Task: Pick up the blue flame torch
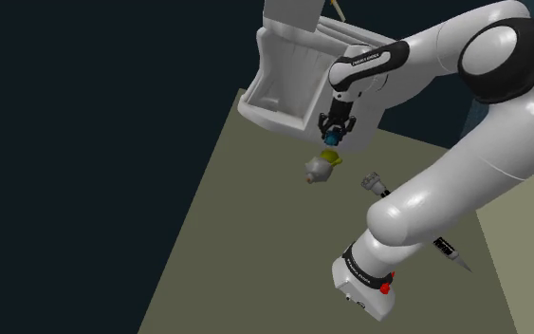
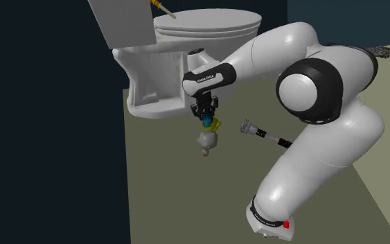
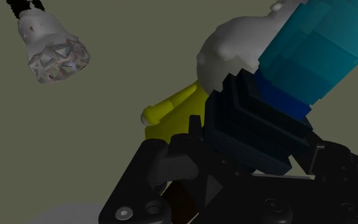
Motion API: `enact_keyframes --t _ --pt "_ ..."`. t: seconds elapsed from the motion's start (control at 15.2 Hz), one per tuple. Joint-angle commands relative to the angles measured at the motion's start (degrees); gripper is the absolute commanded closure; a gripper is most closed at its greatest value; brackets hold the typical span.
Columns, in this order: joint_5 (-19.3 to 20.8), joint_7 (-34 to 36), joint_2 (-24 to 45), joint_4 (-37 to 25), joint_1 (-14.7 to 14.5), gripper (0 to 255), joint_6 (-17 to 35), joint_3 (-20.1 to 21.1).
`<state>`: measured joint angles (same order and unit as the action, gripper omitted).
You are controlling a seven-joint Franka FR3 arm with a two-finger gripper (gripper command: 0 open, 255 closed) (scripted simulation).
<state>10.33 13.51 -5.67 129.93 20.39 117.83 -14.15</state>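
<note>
The torch has a teal-blue body and a dark blue part; the yellow and pale grey thing is a separate object. My black gripper is shut on the blue torch, over the olive floor, just in front of the toilet. From the second exterior view the gripper points down, with the torch in its fingers. In the wrist view the gripper clasps the torch's dark blue section.
A white toilet stands right behind the gripper. A black-handled tool with a faceted grey head lies on the floor close by. Its other end, black and white, lies near the arm's base.
</note>
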Motion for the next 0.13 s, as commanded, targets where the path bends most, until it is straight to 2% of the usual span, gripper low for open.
enact_keyframes --t 0.0,0.07 --pt "0.0 0.0 -0.4 -0.6 -0.1 255 -1.0 0.1" --pt "0.0 0.0 -0.4 -0.6 -0.1 255 -1.0 0.1"
